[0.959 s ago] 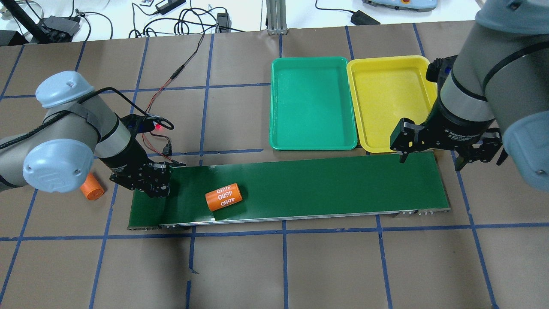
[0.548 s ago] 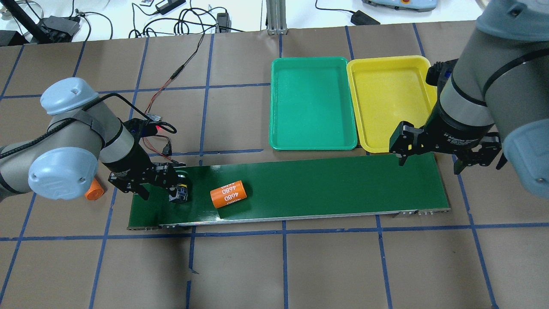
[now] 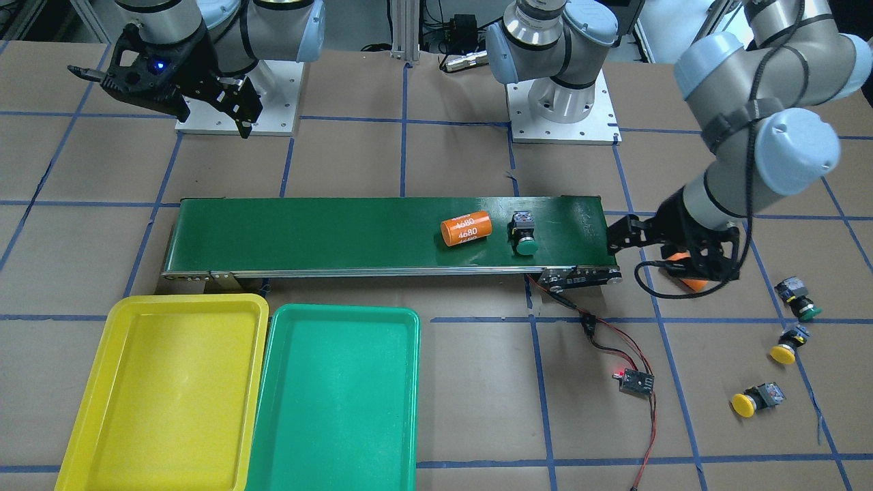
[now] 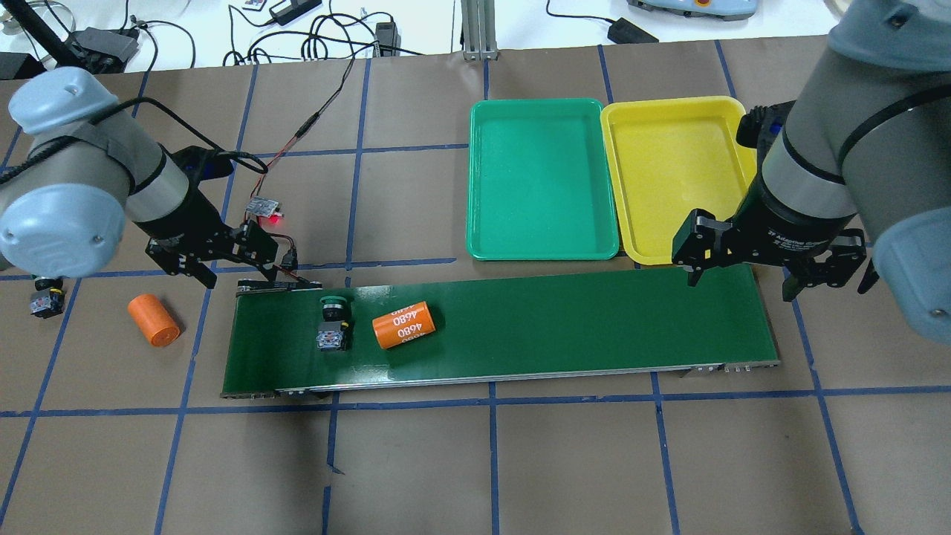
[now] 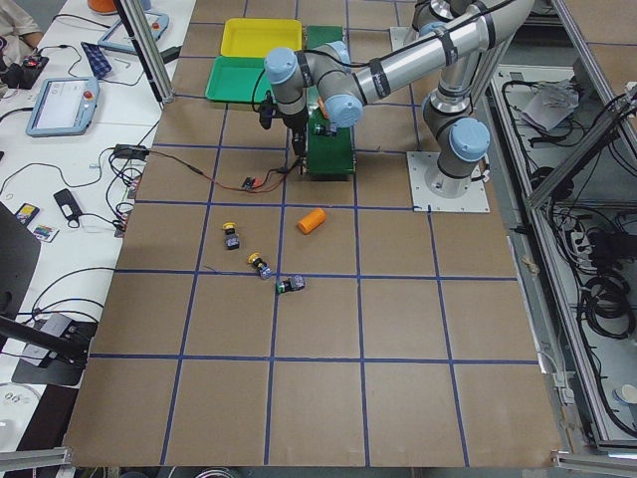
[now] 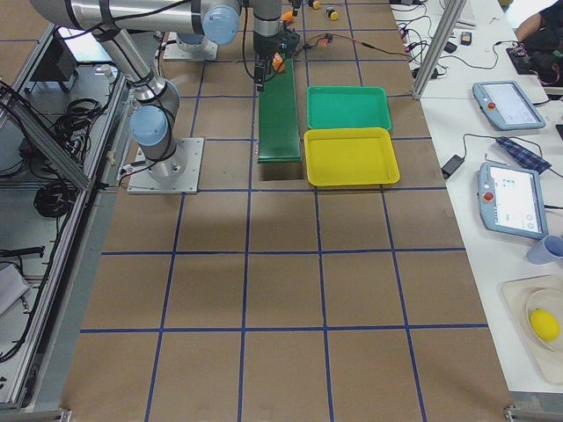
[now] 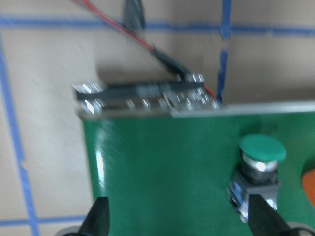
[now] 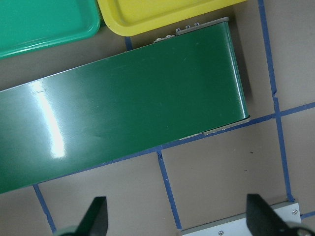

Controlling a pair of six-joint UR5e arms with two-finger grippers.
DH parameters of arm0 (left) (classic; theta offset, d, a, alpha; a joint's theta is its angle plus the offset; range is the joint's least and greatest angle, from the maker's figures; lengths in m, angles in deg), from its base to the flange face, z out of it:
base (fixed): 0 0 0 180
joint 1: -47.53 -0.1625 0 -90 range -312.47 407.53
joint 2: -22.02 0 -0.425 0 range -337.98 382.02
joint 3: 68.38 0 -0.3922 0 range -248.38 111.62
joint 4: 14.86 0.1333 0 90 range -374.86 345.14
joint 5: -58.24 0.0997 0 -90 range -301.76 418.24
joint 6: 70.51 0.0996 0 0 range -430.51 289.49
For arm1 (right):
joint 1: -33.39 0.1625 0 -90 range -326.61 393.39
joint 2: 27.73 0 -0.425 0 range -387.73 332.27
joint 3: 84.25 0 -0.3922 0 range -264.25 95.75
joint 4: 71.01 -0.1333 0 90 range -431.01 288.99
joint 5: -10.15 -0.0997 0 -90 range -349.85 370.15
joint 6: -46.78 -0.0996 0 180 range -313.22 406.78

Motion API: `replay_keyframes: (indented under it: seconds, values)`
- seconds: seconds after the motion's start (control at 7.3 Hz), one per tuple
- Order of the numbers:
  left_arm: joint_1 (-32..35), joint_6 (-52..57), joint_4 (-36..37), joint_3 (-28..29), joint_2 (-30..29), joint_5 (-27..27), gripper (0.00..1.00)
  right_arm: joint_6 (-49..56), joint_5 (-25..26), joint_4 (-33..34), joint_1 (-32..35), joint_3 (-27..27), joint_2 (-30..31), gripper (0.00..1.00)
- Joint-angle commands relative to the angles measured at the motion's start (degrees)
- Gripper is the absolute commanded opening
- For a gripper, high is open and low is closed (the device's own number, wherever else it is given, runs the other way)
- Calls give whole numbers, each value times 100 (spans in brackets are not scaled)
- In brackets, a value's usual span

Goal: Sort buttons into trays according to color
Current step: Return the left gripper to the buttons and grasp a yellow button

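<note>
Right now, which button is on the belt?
The green-capped button beside the orange cylinder; the other green button and both yellow buttons lie on the table, off the belt.

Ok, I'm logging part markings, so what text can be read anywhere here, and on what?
"4680", white, repeated, on the orange cylinder lying on the belt.
White lettering on the right wrist: too small to read.
Nothing else legible.

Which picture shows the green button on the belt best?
The left wrist view: the green button looks big, cap and body clear, if slightly blurred. The front-facing and overhead views show it small, beside the orange cylinder. The side views are too far to tell; the right wrist view misses it.
</note>
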Motion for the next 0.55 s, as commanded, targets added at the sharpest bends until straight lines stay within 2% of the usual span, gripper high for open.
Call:
replay_keyframes:
  seconds: [0.0,0.27,0.41]
  values:
    - [-551,1266,99,1276,-1118,230,100,39,-78,20,-16,26,15,100]
    - [-982,3180,230,2167,-2120,239,100,-92,1,11,-7,-26,-64,100]
    - [-1185,3867,1006,2379,-2594,239,100,-110,11,-24,-16,-18,-29,100]
